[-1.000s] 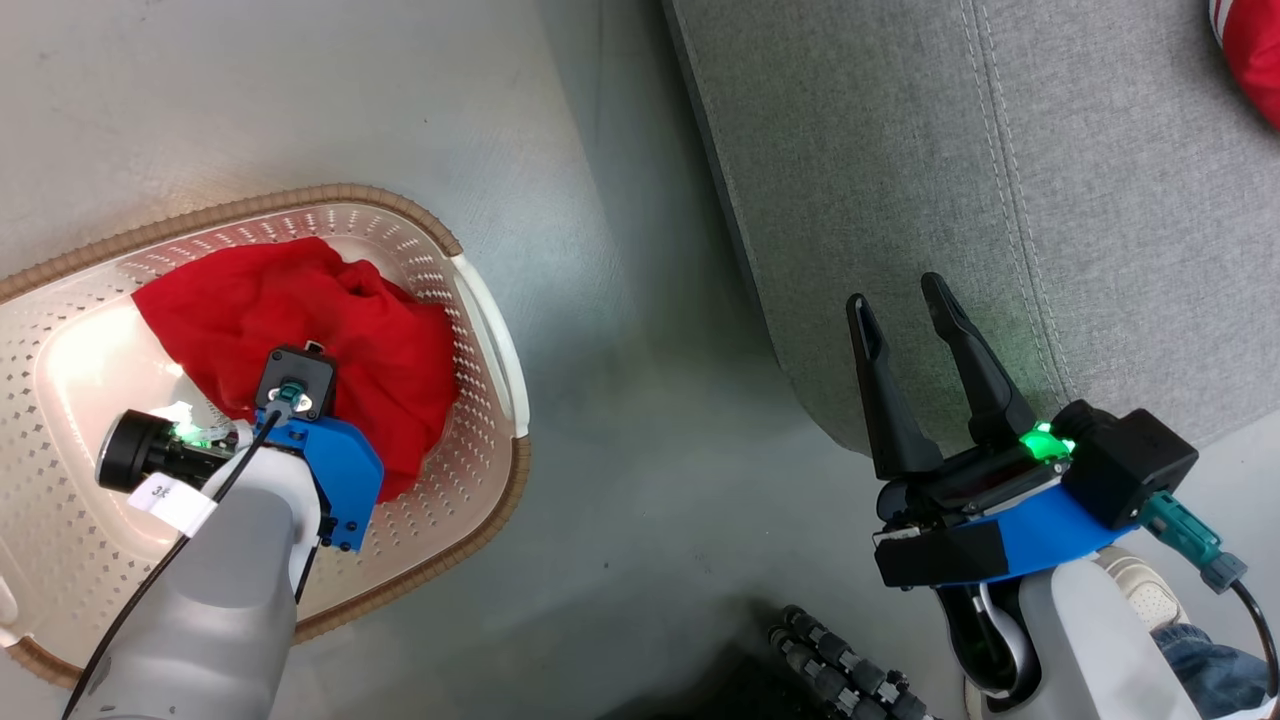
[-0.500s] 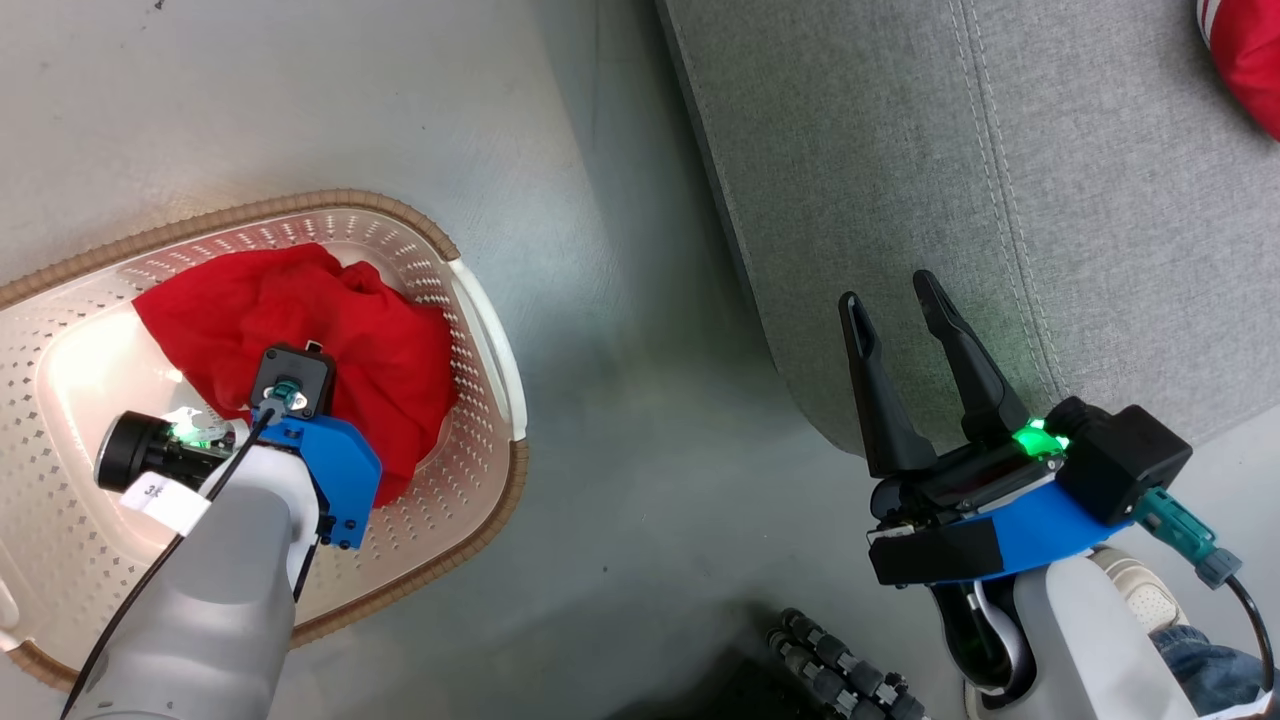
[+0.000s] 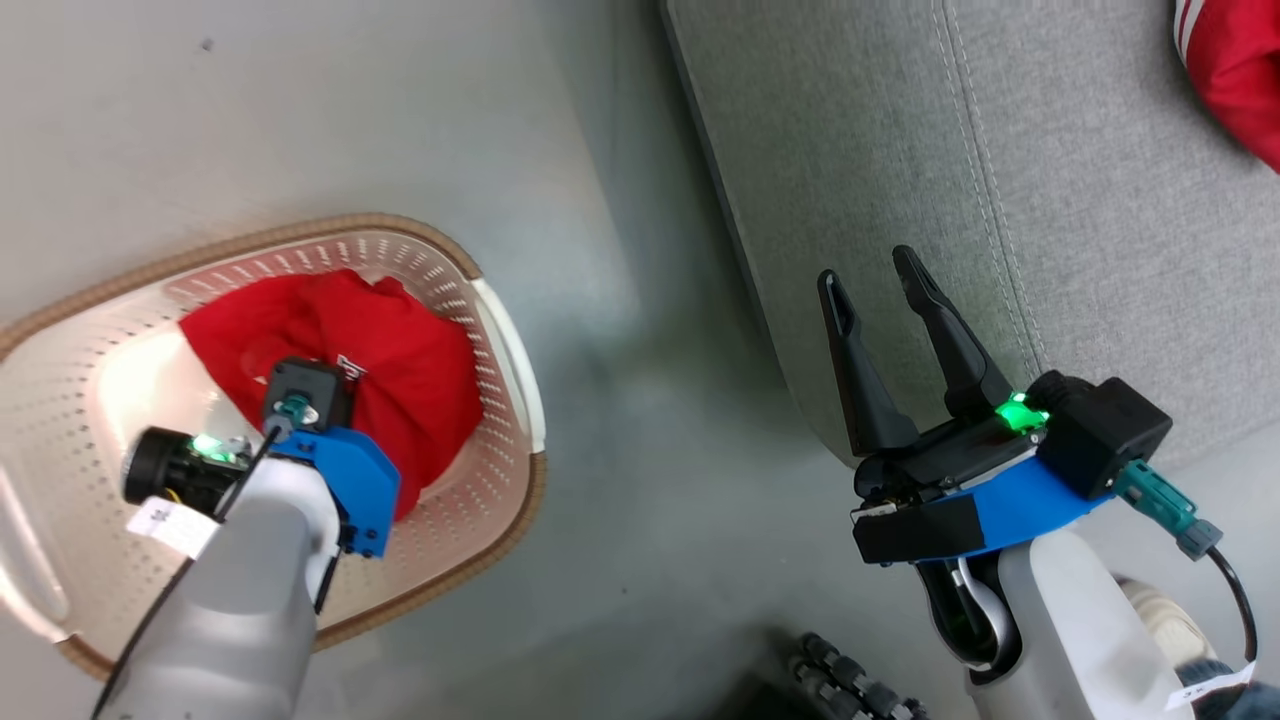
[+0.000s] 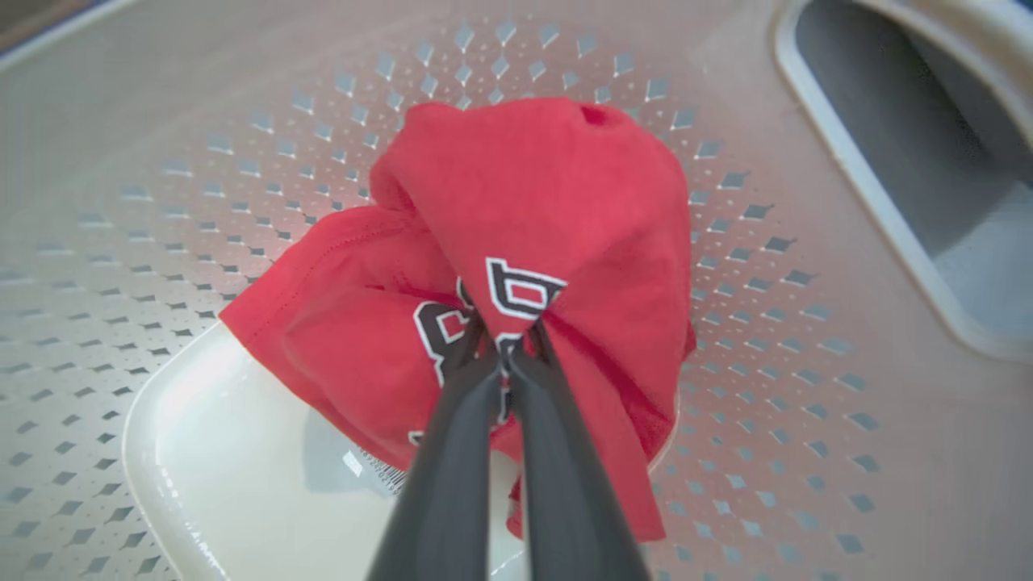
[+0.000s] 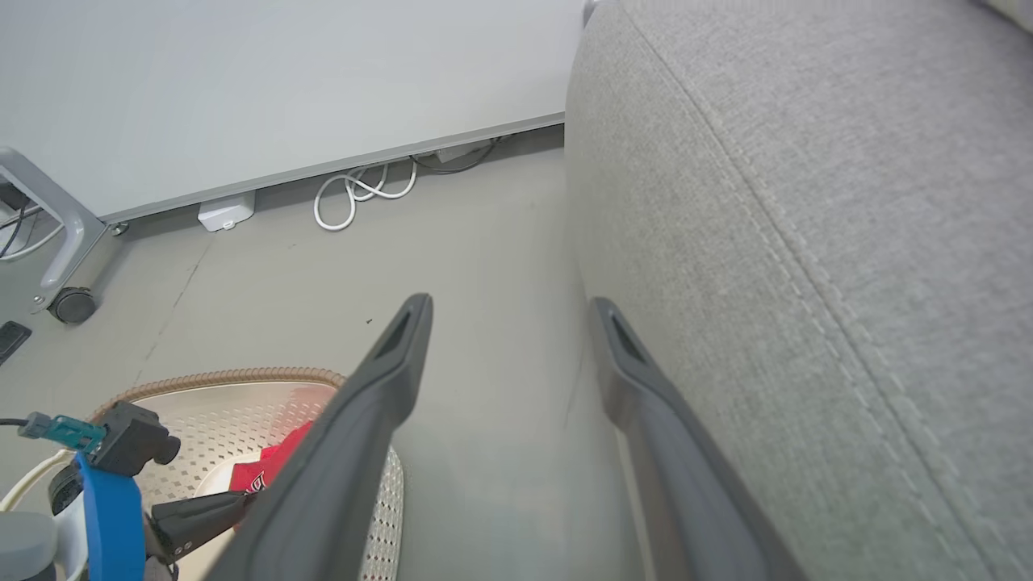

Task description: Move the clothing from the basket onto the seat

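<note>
The cream perforated basket (image 3: 512, 345) stands on the floor at the left. In it lies a red garment (image 3: 425, 365) with white letters. My left gripper (image 4: 505, 345) reaches down into the basket (image 4: 242, 121) and is shut on a bunched fold of this garment (image 4: 549, 186), which hangs gathered above the basket's bottom. The other red garment (image 3: 1235, 75), with white striped trim, lies on the grey seat (image 3: 1100, 220) at the far upper right. My right gripper (image 3: 868, 272) is open and holds nothing, hovering over the seat's near left corner. The right wrist view shows this gripper (image 5: 510, 308) beside the seat (image 5: 807, 202).
Bare grey floor (image 3: 640, 420) lies between basket and seat. A black ribbed object (image 3: 850, 685) sits at the bottom edge, with a person's shoe (image 3: 1145, 592) by my right arm. A white cable (image 5: 363, 190) and a caster wheel (image 5: 73, 305) lie along the far wall.
The head camera has shifted a little. The red garment in the basket has been pulled into a tighter, raised bunch by my left gripper, and white lettering now shows. The right gripper stays open.
</note>
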Motion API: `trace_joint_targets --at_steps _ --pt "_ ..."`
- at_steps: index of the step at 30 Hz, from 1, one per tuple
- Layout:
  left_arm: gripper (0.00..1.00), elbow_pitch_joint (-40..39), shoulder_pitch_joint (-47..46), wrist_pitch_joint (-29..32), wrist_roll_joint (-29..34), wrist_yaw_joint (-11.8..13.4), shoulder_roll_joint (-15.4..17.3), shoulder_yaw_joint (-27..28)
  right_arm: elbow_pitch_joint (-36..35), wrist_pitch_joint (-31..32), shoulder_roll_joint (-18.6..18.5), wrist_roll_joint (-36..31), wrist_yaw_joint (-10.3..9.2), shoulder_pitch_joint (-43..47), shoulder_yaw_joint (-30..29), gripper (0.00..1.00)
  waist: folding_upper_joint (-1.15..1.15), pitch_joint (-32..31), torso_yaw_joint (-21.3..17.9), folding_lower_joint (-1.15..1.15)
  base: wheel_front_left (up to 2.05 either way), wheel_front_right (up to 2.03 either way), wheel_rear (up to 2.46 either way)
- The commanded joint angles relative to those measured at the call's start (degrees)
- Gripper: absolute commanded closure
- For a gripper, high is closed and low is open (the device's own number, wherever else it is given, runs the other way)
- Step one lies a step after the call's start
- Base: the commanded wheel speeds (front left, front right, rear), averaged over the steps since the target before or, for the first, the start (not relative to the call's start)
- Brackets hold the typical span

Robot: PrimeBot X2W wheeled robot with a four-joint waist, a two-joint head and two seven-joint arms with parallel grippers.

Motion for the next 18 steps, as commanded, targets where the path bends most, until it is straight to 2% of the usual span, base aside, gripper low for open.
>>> trace_joint_targets --at_steps 1,13,18 --pt "1.00 -0.24 0.50 -0.40 -0.43 -0.34 -0.37 -0.04 0.38 -0.20 0.04 -0.70 0.02 -0.67 -0.24 0.00 0.00 -2.12 1.60 0.00 0.00 0.00 0.00" --pt "1.00 -2.06 6.85 -1.51 -2.27 -1.99 -4.66 -0.75 3.96 -0.08 0.03 -3.86 0.02 1.16 -1.54 0.00 0.00 -14.52 7.85 0.00 0.00 0.00 0.00" --pt "1.00 -5.16 10.25 -1.52 -2.61 -2.45 -5.74 -1.35 5.12 0.69 0.02 -4.36 0.02 3.02 -2.25 0.00 0.00 -20.45 10.34 0.00 0.00 0.00 0.00"
